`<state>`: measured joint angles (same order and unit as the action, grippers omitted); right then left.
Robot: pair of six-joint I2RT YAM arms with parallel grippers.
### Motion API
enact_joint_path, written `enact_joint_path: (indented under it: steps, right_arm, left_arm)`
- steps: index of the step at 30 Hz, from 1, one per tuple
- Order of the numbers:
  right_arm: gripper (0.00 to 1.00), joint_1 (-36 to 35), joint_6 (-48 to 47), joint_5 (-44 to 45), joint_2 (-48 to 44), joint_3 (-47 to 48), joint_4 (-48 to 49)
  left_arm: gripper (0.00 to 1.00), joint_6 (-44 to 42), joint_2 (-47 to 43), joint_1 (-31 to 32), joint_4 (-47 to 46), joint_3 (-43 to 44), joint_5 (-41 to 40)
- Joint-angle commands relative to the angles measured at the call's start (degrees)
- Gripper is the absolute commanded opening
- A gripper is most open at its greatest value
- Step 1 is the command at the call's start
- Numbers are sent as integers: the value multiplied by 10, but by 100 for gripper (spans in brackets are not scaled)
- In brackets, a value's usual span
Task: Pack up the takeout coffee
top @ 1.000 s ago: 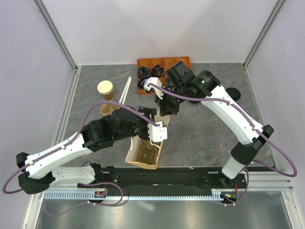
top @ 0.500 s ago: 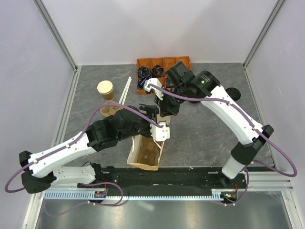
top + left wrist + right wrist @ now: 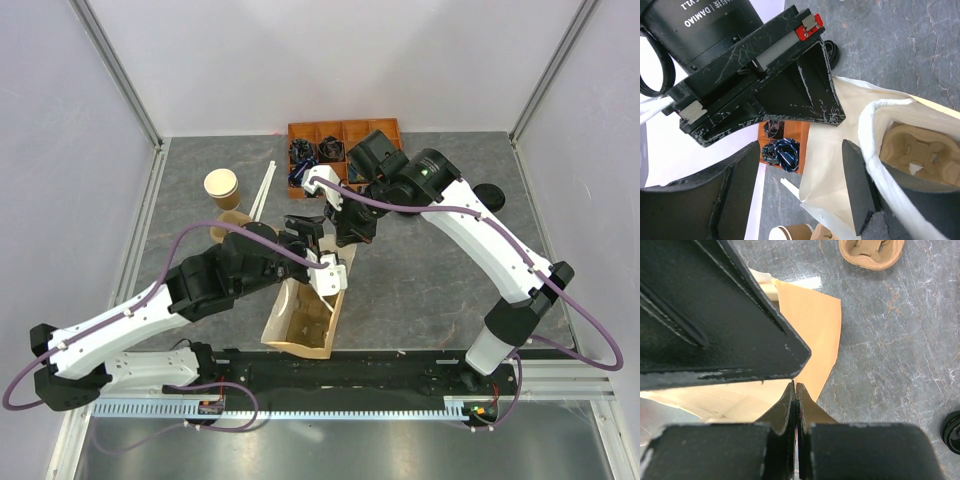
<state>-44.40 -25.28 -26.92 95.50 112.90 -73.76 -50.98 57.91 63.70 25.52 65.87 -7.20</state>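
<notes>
Two robot arms meet over an open paper bag [image 3: 276,318] near the front of the grey table [image 3: 430,270]. The right gripper [image 3: 796,401] has its fingers pressed flat together on the thin edge of the bag's far rim. The left gripper [image 3: 800,195] is spread wide at the same rim, with a pale paper wall of the bag lying between its fingers and nothing clamped. A moulded pulp cup carrier [image 3: 920,150] sits inside the bag.

Of the takeout coffee [image 3: 488,197] only a round black lid shows, on the table's right side just behind the right arm's forearm and well apart from the bag. The arm hides whatever cup stands beneath it.

A lidless tan cup [image 3: 221,187] stands upright at the left rear, and an orange compartment tray [image 3: 340,125] holding dark items sits against the back edge.
</notes>
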Motion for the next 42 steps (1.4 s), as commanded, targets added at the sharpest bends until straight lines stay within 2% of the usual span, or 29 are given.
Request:
enact_joint_path:
  steps: [1, 7, 13, 17, 30, 36, 42]
  right_arm:
    - [0, -2, -2, -9, -25, -4, 12]
    - [0, -2, 1, -7, -28, -4, 16]
    - [0, -2, 6, -10, -30, -1, 16]
    - [0, -2, 6, -12, -30, 0, 15]
    - [0, -3, 1, -9, -37, -12, 16]
    - [0, -2, 2, -6, -37, -22, 22]
    - [0, -2, 5, 10, -38, -29, 32]
  left_arm:
    - [72, -11, -18, -4, -35, 0, 19]
    - [72, -18, -19, -13, -24, -5, 10]
    - [76, -34, -18, -19, -20, -11, -3]
    - [77, -67, -14, -21, -30, -15, -13]
    - [82, -89, -21, -37, -46, -19, -34]
    - [85, -65, -40, -41, -47, 9, -7]
    - [86, -1, -44, -41, -50, 38, 21]
